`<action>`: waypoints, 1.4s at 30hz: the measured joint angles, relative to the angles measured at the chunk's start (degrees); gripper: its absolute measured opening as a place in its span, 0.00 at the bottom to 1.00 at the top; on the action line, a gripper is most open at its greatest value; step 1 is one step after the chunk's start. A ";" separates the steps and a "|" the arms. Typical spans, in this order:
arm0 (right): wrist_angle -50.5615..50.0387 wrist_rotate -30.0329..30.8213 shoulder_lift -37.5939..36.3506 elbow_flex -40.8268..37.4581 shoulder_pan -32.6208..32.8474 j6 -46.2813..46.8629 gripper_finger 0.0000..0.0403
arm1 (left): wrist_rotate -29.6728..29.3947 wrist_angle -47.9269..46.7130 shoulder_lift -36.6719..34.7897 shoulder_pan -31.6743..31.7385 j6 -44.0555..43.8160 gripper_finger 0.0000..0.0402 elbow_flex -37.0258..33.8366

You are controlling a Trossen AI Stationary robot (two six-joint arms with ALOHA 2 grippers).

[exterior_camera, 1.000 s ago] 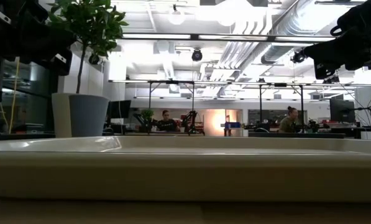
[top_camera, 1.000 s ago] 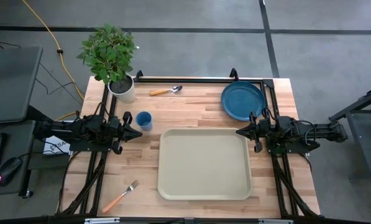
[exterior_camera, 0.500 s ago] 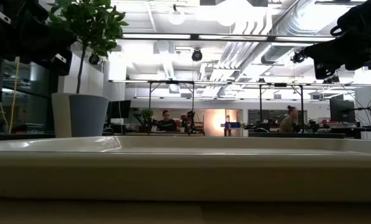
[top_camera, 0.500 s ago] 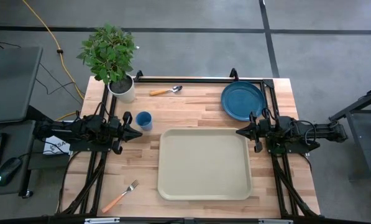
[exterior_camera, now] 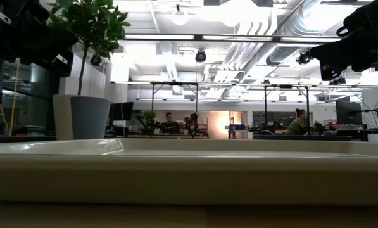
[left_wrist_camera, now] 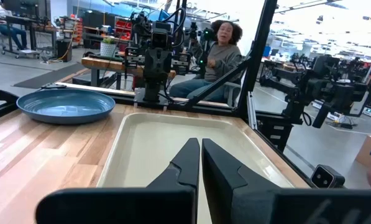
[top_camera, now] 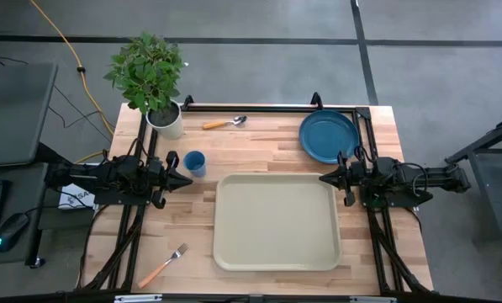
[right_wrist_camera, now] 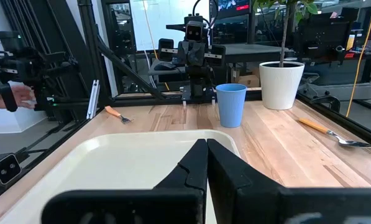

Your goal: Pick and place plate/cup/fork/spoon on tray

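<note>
Apparently 2 closed claws flank the tray (top_camera: 276, 220).

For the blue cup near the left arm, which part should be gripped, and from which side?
Grip the cup across its round wall near mid-height, approaching level from the left end effector side. It stands upright, handleless, with bare table around it.

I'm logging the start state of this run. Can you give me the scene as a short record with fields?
tray: centre of table, nothing on it
plate: on the wood at the far right corner, off the tray
cup: upright, left of the tray, by the left gripper
spoon: far edge, near the plant pot
fork: near left corner
left gripper: shut, holding nothing, at the table's left side
right gripper: shut, holding nothing, at the tray's right edge
</note>
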 joint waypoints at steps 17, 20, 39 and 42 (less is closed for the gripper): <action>0.00 0.00 0.00 -0.02 0.02 0.00 0.00 | 0.00 -0.01 0.01 0.02 0.00 0.00 0.02; 0.02 0.00 0.00 0.00 0.01 0.00 0.00 | 0.00 0.00 0.00 0.00 0.00 0.00 0.02; 0.02 0.00 0.00 -0.02 0.01 0.00 0.00 | -0.02 4.36 0.00 0.02 3.12 0.00 0.00; 0.01 0.00 0.00 0.00 0.00 0.00 0.00 | -0.02 5.59 0.00 0.00 4.65 0.00 0.00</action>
